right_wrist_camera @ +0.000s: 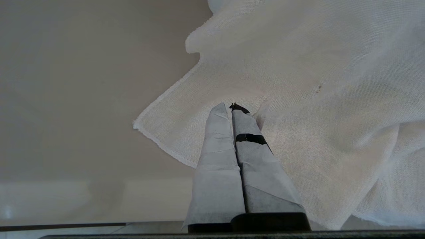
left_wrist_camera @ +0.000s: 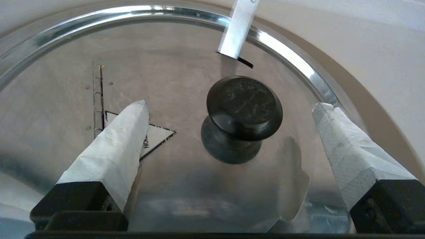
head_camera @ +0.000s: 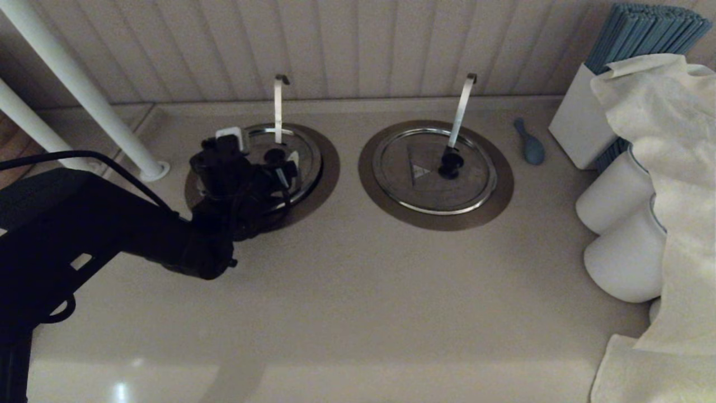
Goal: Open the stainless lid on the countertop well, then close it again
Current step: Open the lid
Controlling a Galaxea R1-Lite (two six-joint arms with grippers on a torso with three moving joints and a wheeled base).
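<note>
The countertop well (head_camera: pixel 330 168) sits directly beneath the left gripper (left_wrist_camera: pixel 229 109), its stainless lid (left_wrist_camera: pixel 172 186) lying askew and not fully shut on the rim. Wrapped fingers (left_wrist_camera: pixel 113 149) spread wide flank the black knob (left_wrist_camera: pixel 244 104), touching nothing; closing off-centre could let the knob slip free, or catch the utensil handle (left_wrist_camera: pixel 237 30) just beyond it. The right gripper (right_wrist_camera: pixel 232 109), pressed together, hangs parked over a white cloth (right_wrist_camera: pixel 298 83).

Head high; left wrist near lid (left_wrist_camera: pixel 166 99)
</note>
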